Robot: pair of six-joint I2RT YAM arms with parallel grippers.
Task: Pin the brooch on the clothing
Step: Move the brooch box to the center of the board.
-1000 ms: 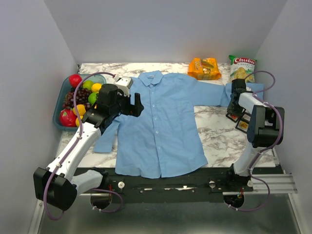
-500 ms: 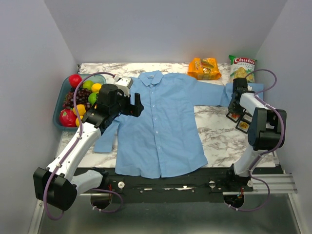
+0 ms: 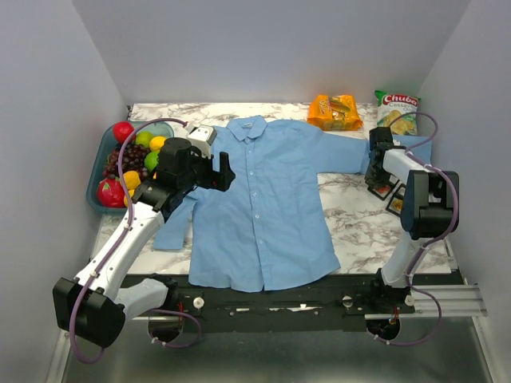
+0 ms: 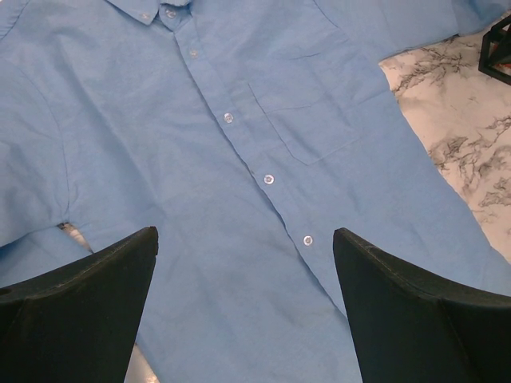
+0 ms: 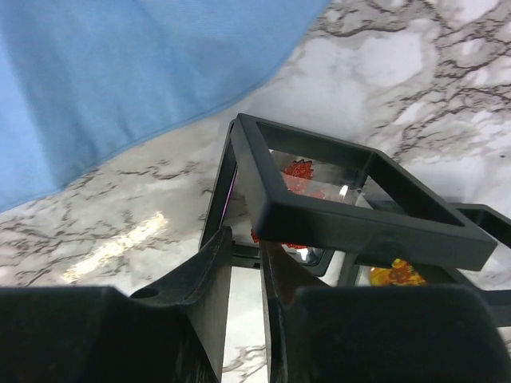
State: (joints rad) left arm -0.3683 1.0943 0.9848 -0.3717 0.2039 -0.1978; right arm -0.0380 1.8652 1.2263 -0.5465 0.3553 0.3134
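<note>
One arm being nearer, we are poising our right hand (image 5: 245,247), narrowly parted with grip unclear, before the brooch (image 5: 299,170) lying right of the clothing (image 3: 263,207).

brooch (image 5: 299,171): partly hidden behind black frame (image 5: 359,230) | shirt (image 4: 200,199): cut off at edges
</note>
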